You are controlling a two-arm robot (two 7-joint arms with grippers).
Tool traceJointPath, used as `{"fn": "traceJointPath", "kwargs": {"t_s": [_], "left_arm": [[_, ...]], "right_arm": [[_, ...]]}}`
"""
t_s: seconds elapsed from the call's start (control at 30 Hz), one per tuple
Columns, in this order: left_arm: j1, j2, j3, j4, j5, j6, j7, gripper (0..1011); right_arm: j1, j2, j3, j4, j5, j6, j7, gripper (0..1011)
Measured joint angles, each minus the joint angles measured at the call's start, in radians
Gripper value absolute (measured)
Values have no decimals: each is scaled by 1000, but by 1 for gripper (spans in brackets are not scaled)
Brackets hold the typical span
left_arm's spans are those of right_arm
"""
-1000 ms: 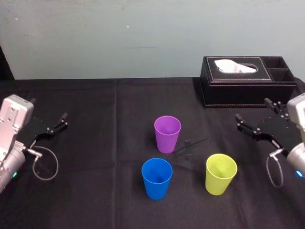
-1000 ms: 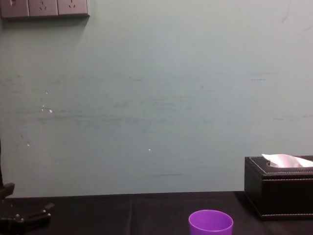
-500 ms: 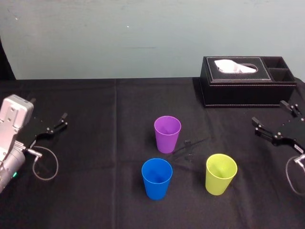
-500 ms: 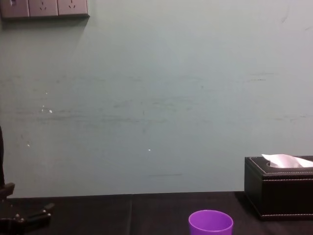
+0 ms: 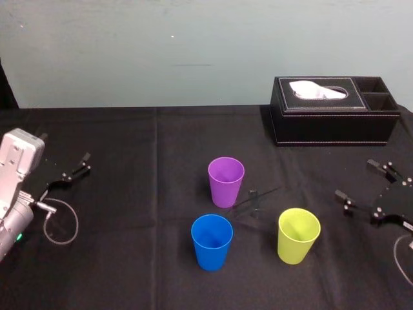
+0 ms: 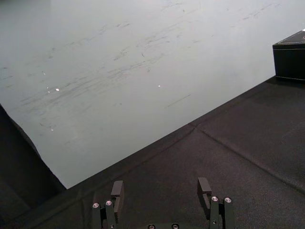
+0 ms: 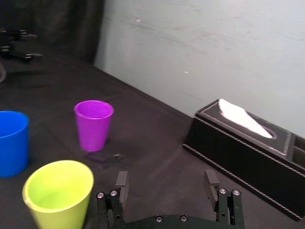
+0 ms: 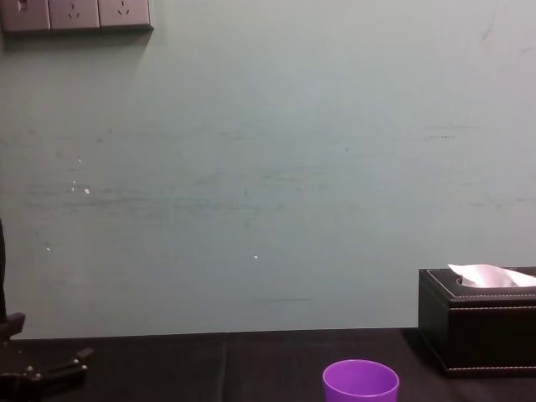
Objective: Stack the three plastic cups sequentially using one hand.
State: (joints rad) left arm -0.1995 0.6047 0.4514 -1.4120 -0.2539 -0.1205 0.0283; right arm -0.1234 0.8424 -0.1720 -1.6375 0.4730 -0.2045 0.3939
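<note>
At nine o'clock above the black worktop (image 5: 129,142), the left claw (image 5: 68,173) hovers with its fingers spread apart and nothing between them. It is well clear of the cups and looks parked, which fits a one-handed job. The three cups stand upright, mouths up and apart from one another, so each can probably be taken by its side and dropped into the next. The blue cup (image 5: 211,240) sits at about seven o'clock from the purple cup (image 5: 226,181) in the middle, and the yellow-green cup (image 5: 299,234) is at about four o'clock from it. A black tissue box (image 5: 329,110) stands at one o'clock, near the wall. At about two o'clock from the yellow-green cup, the right claw (image 5: 356,179) hovers with its fingers apart and empty, likely lining up for that nearest cup. No brand or writing can be read on the cups or the box.
</note>
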Motion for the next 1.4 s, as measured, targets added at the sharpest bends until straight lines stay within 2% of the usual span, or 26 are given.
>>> {"fn": "traceJointPath", "kwargs": {"t_s": [0.07, 0.4, 0.8, 1.07, 1.4], "left_arm": [[0, 0, 0, 0, 0, 0, 0, 1012], [0, 0, 0, 0, 0, 0, 0, 1011], [0, 0, 0, 0, 0, 0, 0, 1011], [0, 0, 0, 0, 0, 0, 0, 1012], [0, 0, 0, 0, 0, 0, 0, 1011]], "right_arm": [[-3, 3, 1, 0, 2, -1, 9, 1000], [-33, 28, 14, 12, 58, -23, 165, 1000], [-55, 36, 35, 36, 114, -21, 294, 1000], [-57, 33, 26, 44, 101, -23, 349, 1000], [-37, 5, -16, 54, 55, -16, 351, 1000]]}}
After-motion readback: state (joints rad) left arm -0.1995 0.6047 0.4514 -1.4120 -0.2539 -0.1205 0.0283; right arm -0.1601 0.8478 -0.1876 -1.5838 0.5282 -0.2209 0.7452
